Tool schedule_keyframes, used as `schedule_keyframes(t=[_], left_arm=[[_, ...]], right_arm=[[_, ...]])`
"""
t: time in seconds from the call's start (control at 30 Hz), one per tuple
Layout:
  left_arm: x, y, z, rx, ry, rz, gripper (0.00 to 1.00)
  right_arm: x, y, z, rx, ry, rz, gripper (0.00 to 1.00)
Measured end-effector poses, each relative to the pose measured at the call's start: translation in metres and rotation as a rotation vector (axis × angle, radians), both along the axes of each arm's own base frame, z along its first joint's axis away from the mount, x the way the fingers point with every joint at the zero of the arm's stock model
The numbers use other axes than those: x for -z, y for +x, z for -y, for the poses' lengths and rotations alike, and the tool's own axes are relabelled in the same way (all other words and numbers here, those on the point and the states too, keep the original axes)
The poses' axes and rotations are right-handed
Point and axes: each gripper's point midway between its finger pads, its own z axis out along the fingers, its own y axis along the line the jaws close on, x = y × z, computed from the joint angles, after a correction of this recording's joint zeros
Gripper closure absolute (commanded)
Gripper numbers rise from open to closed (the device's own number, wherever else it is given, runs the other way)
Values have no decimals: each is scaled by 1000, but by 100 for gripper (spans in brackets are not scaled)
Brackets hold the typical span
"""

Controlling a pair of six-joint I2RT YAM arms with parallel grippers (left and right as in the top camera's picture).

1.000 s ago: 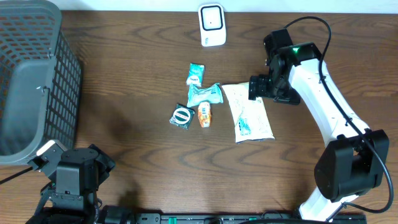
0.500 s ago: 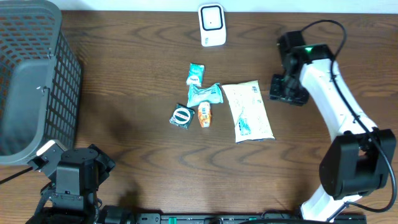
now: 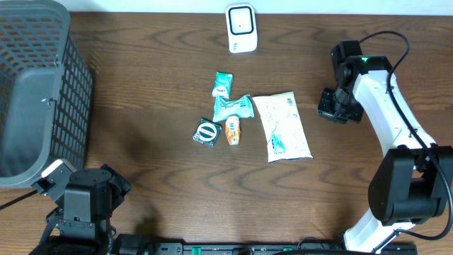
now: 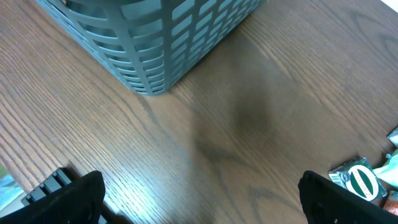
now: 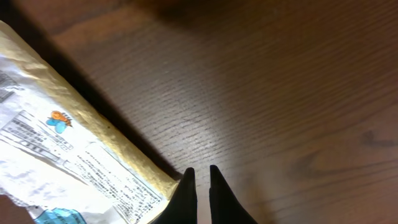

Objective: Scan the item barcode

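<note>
A large cream and white packet (image 3: 283,127) lies flat at the table's centre right. Its printed back shows at the left of the right wrist view (image 5: 68,155). My right gripper (image 3: 330,106) hovers over bare wood just right of the packet's upper corner. Its jaws (image 5: 200,174) are shut with nothing between them, and the packet's corner lies beside the left fingertip. A white scanner (image 3: 241,28) stands at the far edge. My left gripper (image 4: 205,208) is wide open and empty over bare table at the near left.
Two teal packets (image 3: 223,83) (image 3: 233,106), a small orange packet (image 3: 233,130) and a green packet with a round logo (image 3: 207,132) cluster left of the large packet. A grey slatted basket (image 3: 35,92) fills the far left corner.
My right gripper has moved right, off the large packet's upper edge, and has shut empty. The packet stays where it was. The left arm has not moved.
</note>
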Motion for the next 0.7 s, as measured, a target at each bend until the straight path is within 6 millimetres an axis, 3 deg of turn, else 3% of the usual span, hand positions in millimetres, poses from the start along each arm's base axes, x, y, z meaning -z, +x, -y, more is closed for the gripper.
schedule_keyframes(t=[0.13,0.17,0.23,0.3,0.33,0.47,0.7], left_arm=[[0,0,0,0,0,0,2],[0,0,0,0,0,0,2],[0,0,0,0,0,0,2],[0,0,0,0,0,0,2],[0,0,0,0,0,0,2],[0,0,0,0,0,0,2],[0,0,0,0,0,0,2]], right_arm=[[2,-1,-3,-13,17,-6,64],[2,0,-7,-34,40,-4,54],[2,4,-21,-98,113,10,43],[2,6,-33,-150,170,21,21],[1,7,-42,-181,197,29,14],[-1,11,-75,-290,256,62,1],[0,10,-111,-366,164,92,1]])
